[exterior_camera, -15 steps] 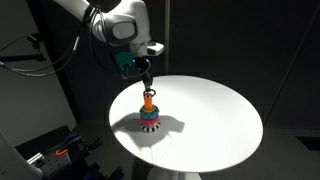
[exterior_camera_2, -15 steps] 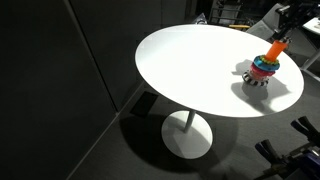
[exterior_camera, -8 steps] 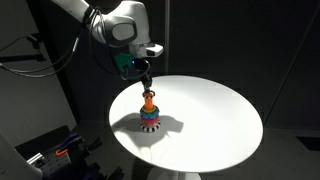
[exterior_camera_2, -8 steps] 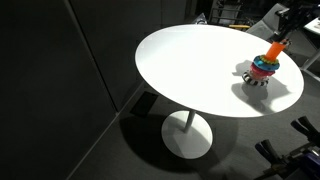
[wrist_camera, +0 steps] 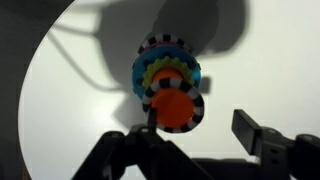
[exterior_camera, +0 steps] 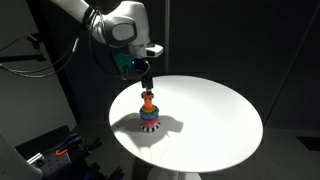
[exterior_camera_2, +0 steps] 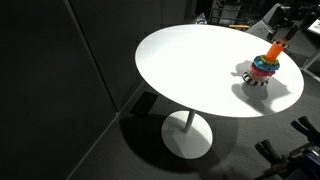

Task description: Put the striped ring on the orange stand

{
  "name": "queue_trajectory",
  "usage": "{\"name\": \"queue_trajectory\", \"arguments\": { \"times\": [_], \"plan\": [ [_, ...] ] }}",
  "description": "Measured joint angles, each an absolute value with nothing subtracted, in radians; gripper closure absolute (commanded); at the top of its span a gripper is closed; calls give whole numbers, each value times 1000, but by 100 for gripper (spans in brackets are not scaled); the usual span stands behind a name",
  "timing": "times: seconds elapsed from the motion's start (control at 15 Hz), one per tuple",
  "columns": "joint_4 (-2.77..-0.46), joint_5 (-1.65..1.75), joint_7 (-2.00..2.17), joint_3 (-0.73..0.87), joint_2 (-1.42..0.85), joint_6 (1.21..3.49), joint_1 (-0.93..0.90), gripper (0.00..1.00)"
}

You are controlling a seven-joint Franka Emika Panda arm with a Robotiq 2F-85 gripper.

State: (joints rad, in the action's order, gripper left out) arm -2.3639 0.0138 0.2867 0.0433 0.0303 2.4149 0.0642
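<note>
The orange stand [wrist_camera: 176, 108] fills the middle of the wrist view, seen from above. The striped ring [wrist_camera: 196, 112] lies around its orange top, over the toy's blue, green and striped rings. My gripper [wrist_camera: 198, 124] is open and straddles the peg top. Its left finger [wrist_camera: 149, 124] is at the ring's rim and its right finger [wrist_camera: 247, 127] stands well clear. In both exterior views the gripper [exterior_camera: 147, 80] [exterior_camera_2: 283, 30] hangs straight above the stand [exterior_camera: 148, 110] [exterior_camera_2: 266, 66].
The toy stands on a round white table [exterior_camera: 215, 115] [exterior_camera_2: 190, 70] with a single pedestal foot [exterior_camera_2: 187, 135]. The stand is near the table's edge [exterior_camera_2: 295, 95]. Dark equipment and cables [exterior_camera: 50, 150] lie on the floor beside the table.
The arm and the toy stay where they were. The fingers above the peg are much wider apart than before.
</note>
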Motion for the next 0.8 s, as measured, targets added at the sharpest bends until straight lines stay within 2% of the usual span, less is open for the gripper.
{"name": "queue_trajectory", "arguments": {
  "times": [0.8],
  "plan": [
    [-2365, 14, 287, 30, 30, 2415, 55, 0]
  ]
}}
